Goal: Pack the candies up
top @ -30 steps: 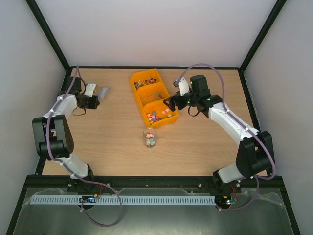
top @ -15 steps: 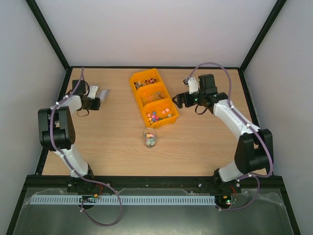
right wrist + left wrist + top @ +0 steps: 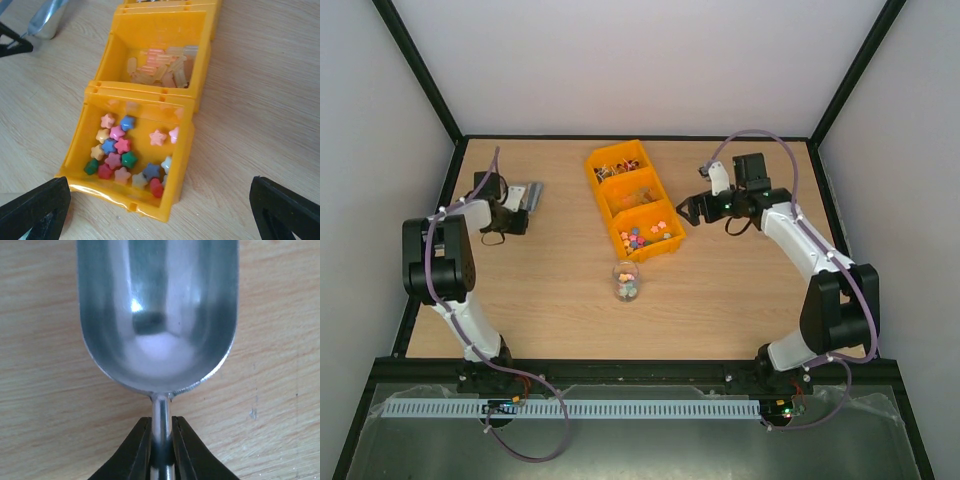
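Note:
The candies (image 3: 120,152) are coloured star pieces lying in the nearest orange bin (image 3: 80,185); from above the candies (image 3: 645,236) show in the bin row's front compartment. More of them sit in a small clear jar (image 3: 626,282). My right gripper (image 3: 160,200) is open wide, hovering just right of that bin, also seen from above as the right gripper (image 3: 685,208). At the far left my left gripper (image 3: 161,422) is shut on the thin handle of the empty silver scoop (image 3: 157,315); from above the scoop (image 3: 530,193) lies low over the wood.
The orange bin row (image 3: 633,199) runs diagonally at table centre; its middle bin holds pale long sweets (image 3: 160,67), the far one dark wrapped pieces (image 3: 615,168). The scoop (image 3: 47,20) shows at the right wrist view's top left. Black frame rails border the table.
My right gripper has drawn back to the right, away from the front bin. The left arm's elbow has shifted slightly in from the left edge, the scoop staying about where it was.

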Available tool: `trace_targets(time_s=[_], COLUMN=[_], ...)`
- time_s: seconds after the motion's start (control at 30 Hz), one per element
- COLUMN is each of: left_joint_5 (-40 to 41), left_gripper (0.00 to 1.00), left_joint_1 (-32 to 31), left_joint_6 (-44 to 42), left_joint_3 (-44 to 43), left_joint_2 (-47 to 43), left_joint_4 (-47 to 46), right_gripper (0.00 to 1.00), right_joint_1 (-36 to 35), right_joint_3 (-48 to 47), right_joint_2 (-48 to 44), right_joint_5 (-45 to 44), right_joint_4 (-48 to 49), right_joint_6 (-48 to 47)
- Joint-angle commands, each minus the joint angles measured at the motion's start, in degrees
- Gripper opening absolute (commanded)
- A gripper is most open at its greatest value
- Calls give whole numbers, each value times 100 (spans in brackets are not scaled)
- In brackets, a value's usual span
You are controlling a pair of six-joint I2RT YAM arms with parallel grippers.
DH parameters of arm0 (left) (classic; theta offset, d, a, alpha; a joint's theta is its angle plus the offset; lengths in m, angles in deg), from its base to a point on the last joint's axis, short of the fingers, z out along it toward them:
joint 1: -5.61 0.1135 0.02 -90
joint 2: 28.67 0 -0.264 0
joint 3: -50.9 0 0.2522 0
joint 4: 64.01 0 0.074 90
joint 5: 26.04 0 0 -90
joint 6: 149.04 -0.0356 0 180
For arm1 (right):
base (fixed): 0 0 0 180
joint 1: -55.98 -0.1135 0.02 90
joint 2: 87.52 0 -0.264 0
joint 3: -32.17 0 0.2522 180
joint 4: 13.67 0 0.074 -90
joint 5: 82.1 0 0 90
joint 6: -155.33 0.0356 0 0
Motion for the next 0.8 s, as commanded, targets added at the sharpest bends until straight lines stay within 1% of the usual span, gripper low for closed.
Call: trace_targets(time_s=[0.0,0.13,0.23,0.33,0.53,0.67,0.77], left_joint_5=[19,-17,-40,-139,-99,-73,60], left_gripper=[15,17,21,34,70,80,93], left_joint_1=[-20,-19,-19,-19,-19,-19,-19], left_joint_6=[1,28,20,-22,-45,-73,-21], left_joint_3=[123,87,41,0,-25,-106,-164], left_joint_2=[77,57,-11,-169,-714,-1060,-1284], left_joint_4=[194,254,367,500,639,729,694], right_gripper=[99,99,99,98,99,99,99], right_joint_1=[279,348,403,544,999,1300,1553], right_joint_3=[-113,-139,-145,-194,-559,-673,-844], right_joint_2=[-24,13,12,79,387,520,746], right_joint_5=[331,426,444,413,111,-174,-278], right_joint_4=[-345,-466,-526,-651,-1065,-1252,-1552], right_joint_6=[-186,-279,-306,-356,-580,-840,-1031])
